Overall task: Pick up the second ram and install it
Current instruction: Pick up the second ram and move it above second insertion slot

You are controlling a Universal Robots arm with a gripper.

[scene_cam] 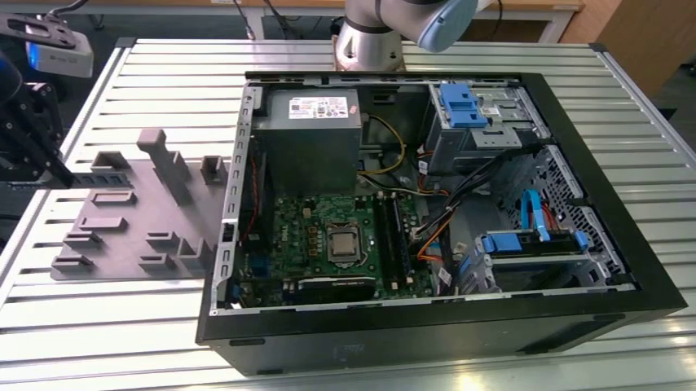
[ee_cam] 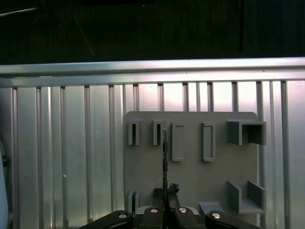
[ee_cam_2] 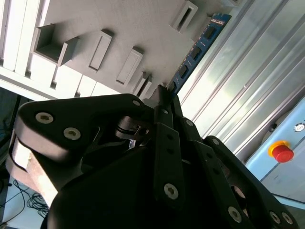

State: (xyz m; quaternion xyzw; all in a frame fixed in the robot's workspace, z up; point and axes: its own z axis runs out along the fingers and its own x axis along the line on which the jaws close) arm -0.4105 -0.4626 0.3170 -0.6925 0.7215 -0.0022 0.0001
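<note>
My gripper point(ee_cam_2: 164, 93) is shut on the second ram point(ee_cam_2: 195, 52), a thin blue stick with black chips that juts out past the fingertips. In the first wrist view the second ram point(ee_cam: 165, 157) shows edge-on, rising from the gripper point(ee_cam: 165, 193) above the gray tray point(ee_cam: 190, 167). In the exterior view the gripper point(scene_cam: 28, 147) hangs at the far left, over the tray's point(scene_cam: 130, 212) left end. The open computer case point(scene_cam: 435, 326) lies to the exterior view's right, with its motherboard point(scene_cam: 337, 236) showing.
The arm's base point(scene_cam: 370, 41) stands behind the case. Inside the case are a power supply point(scene_cam: 310, 138), blue drive cages point(scene_cam: 468, 106) and loose cables point(scene_cam: 457, 195). A red stop button point(ee_cam_2: 282, 152) sits off the slatted metal table point(scene_cam: 163, 90).
</note>
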